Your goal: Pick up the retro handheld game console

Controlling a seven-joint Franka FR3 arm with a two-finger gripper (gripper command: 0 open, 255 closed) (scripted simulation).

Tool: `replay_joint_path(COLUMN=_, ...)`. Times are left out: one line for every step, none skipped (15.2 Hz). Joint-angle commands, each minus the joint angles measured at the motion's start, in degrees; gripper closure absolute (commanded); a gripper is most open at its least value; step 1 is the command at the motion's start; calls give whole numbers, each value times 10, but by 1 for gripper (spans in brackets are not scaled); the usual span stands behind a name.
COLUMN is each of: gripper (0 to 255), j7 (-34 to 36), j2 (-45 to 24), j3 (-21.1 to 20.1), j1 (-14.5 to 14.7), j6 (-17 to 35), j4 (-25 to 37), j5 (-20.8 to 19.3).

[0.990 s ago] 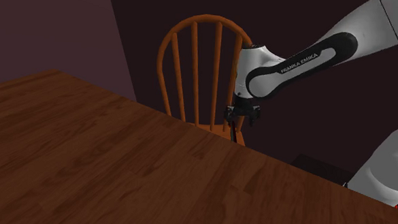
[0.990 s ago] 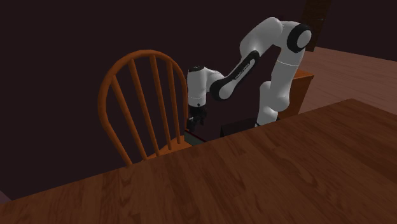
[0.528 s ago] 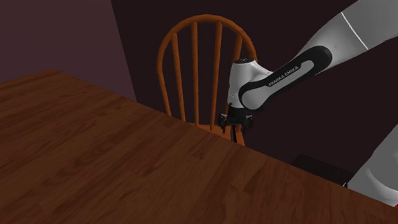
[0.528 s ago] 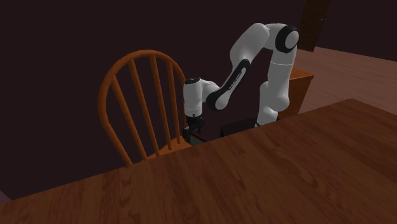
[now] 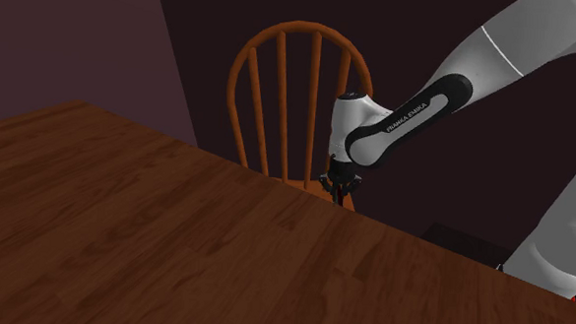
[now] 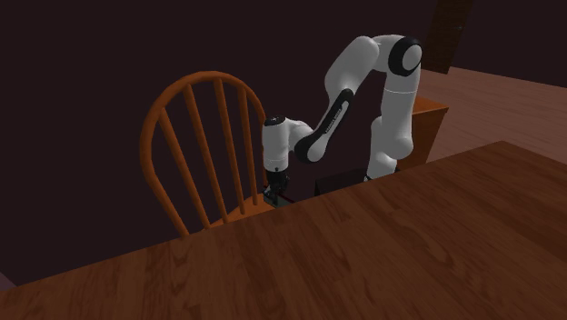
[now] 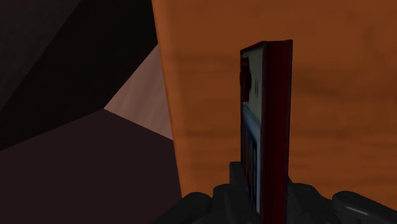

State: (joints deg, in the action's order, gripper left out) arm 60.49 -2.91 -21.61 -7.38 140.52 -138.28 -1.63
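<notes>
Game console (image 7: 267, 121), dark red, edge-on upon chair seat (image 7: 203, 95) in wrist view, gripper (image 7: 264, 194) clasping it, shoulder view adds table (image 5: 175, 241)

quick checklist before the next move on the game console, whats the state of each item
1. Console centred in the gripper: ok.
2. Gripper down at the chair seat: ok.
3. Grip closed firmly on console: cannot tell.
4. Console off the seat: cannot tell.
5. Straight lift free of the chair spindles: looks ok.
6. Clearance from the table edge: tight, cannot tell.
</notes>
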Motion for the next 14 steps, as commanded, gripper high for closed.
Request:
replay_joint_path(gripper=255, j7=0, j2=-1, j3=0, j1=0, j6=1, j4=0, j5=0)
replay_joint_path(gripper=255, j7=0, j2=-1, j3=0, j1=0, j6=1, j4=0, j5=0)
replay_joint_path(gripper=255, j7=0, j2=-1, j3=0, j1=0, j6=1, j4=0, j5=0)
replay_joint_path(gripper=255, j7=0, j2=-1, j3=0, j1=0, j6=1, j4=0, j5=0)
replay_joint_path(gripper=255, j7=0, j2=-1, j3=0, j1=0, j6=1, j4=0, j5=0)
replay_joint_path(gripper=255, j7=0, j2=0, j3=0, j1=0, j6=0, j4=0, j5=0)
replay_joint_path(gripper=255, j7=-3, j2=7, j3=-1, j1=0, j6=-8, j4=2, j5=4)
replay_joint_path(gripper=255, j7=-6, j2=13, j3=-1, j1=0, j6=-16, j4=4, j5=8)
replay_joint_path(gripper=255, j7=-8, j2=20, j3=-1, j1=0, j6=-24, j4=6, j5=12)
replay_joint_path(gripper=255, j7=-11, j2=26, j3=-1, j1=0, j6=-32, j4=8, j5=15)
replay_joint_path(gripper=255, j7=-13, j2=32, j3=-1, j1=0, j6=-40, j4=10, j5=19)
replay_joint_path(gripper=255, j7=-15, j2=38, j3=-1, j1=0, j6=-48, j4=13, j5=22)
replay_joint_path(gripper=255, j7=-18, j2=44, j3=-1, j1=0, j6=-56, j4=15, j5=25)
replay_joint_path(gripper=255, j7=-20, j2=50, j3=-1, j1=0, j6=-64, j4=18, j5=28)
